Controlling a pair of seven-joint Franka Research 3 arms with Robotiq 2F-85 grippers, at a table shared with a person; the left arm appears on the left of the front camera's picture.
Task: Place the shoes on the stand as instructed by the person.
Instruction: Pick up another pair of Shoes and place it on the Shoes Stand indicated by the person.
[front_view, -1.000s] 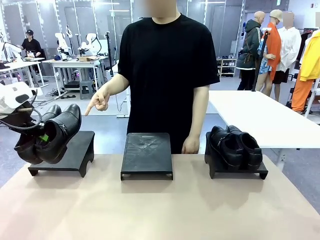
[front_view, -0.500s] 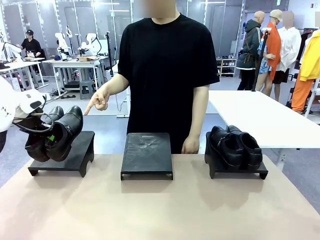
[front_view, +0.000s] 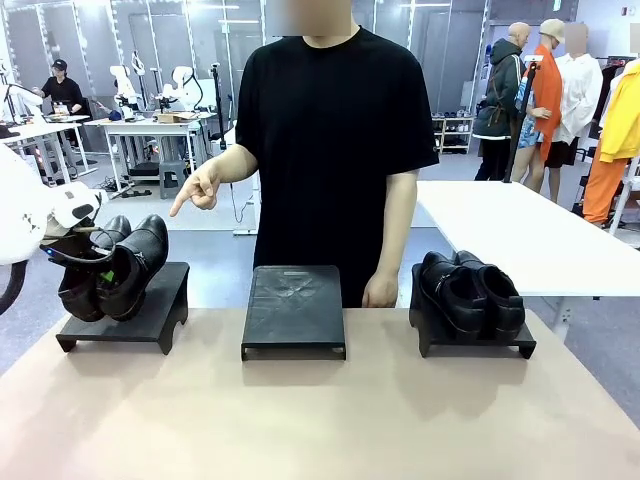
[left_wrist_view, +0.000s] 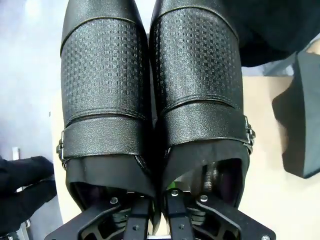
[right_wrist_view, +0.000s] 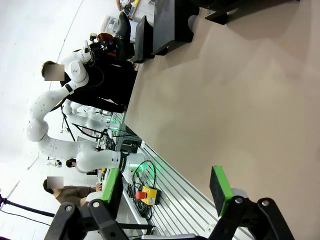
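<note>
- Shoes: one pair (front_view: 112, 268) is pinched together in the left claw (front_view: 97, 272) by the inner sides, toes tilted up, low over the left stand (front_view: 150, 310). Can't tell if the heels are touching it.
- Left wrist view shows that pair (left_wrist_view: 150, 100) up close: embossed grid texture on the uppers, strap with a metal buckle on each outer side, claw fingers (left_wrist_view: 137, 220) clamped tight on the two inner walls where the shoes meet. No brand or print I can read on them.
- Right claw (right_wrist_view: 167, 192) hangs over the bare tan bench (right_wrist_view: 240, 100), green pads wide apart, holding nothing.
- Middle stand (front_view: 294, 308) sits at the far edge of the bench (front_view: 320, 420) with nothing on top, no readable label either.
- Second pair (front_view: 472, 290) sits side by side on the right stand (front_view: 476, 342).
- Behind the bench, the person (front_view: 335, 130) in the black tee points an index finger from one hand (front_view: 197, 192) down toward the left stand; the other hand (front_view: 381, 290) hangs by the bench's far edge.
</note>
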